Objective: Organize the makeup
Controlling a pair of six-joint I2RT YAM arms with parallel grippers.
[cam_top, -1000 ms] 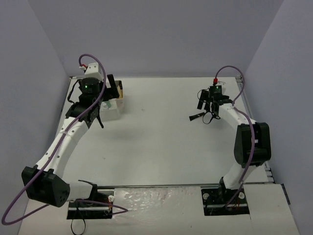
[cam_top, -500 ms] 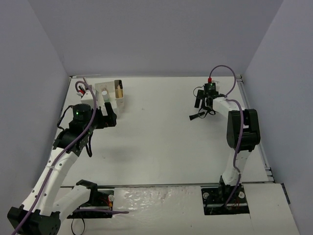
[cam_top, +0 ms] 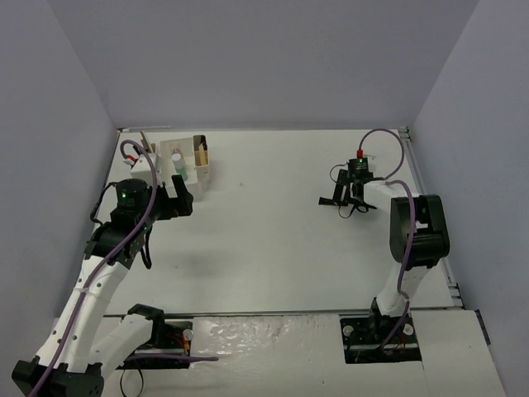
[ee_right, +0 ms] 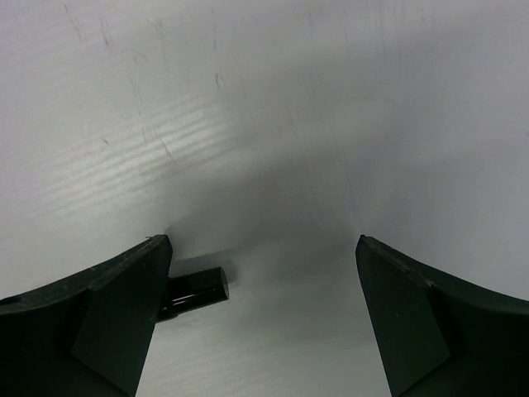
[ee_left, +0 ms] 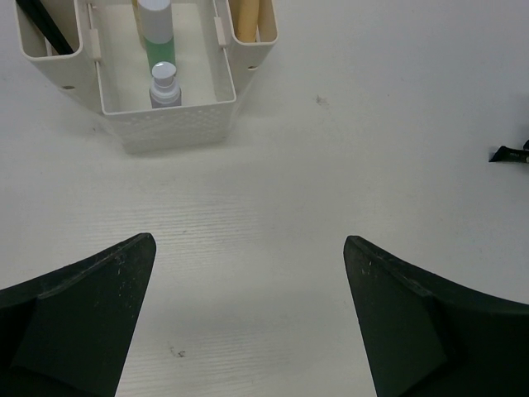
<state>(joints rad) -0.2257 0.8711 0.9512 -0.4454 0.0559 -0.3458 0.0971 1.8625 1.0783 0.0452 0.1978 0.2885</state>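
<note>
White table (ee_left: 347, 149), one box (ee_left: 178, 136), one green bottle (ee_left: 155, 50), one grey bottle (ee_left: 164, 87)

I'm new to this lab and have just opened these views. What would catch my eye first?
The white compartmented box at the table's far left stands out, with a green bottle and a grey bottle upright in its middle compartment. The left pincer hovers open and empty just short of it. Far right, the right pincer hangs open over a small black tube lying on the table.
</note>
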